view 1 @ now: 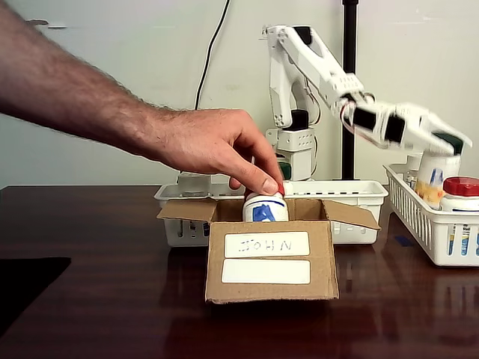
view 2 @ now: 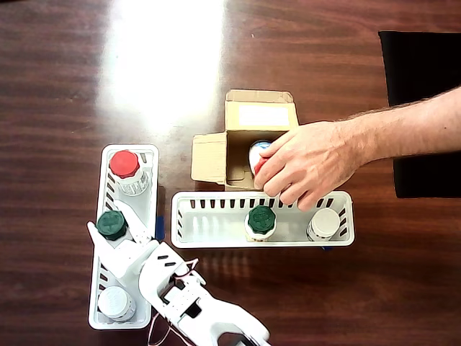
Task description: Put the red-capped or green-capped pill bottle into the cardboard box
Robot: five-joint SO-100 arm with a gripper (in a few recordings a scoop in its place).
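1. Dark wood table [view 2: 65,86] under a pale wall carries everything; a bright glare lies on its far-left stretch in the wrist view, and a black mat [view 2: 421,108] sits at the right edge.
2. At mid-table the cardboard box [view 1: 269,262] stands with flaps open, its white labels facing the fixed view.
3. A person's hand [view 1: 213,142] reaches into the box opening, fingers pinching a red-capped bottle [view 1: 264,209] whose white body stands partly inside the box.
4. Just behind the box lies a long white basket [view 2: 194,216], holding a green-capped bottle [view 2: 260,220] and a white-capped one [view 2: 324,223].
5. A second, narrow basket [view 2: 148,155] stands to the left in the wrist view, well apart from the box, with another red-capped bottle [view 2: 124,166] at its far end and a white-capped bottle [view 2: 115,303] at its near end.
6. The white gripper [view 2: 108,234] hangs over this narrow basket, its jaws spread narrowly around a dark-green-capped bottle [view 2: 112,223]; they press it.
7. Bare table lies open in front of the box and to both sides.
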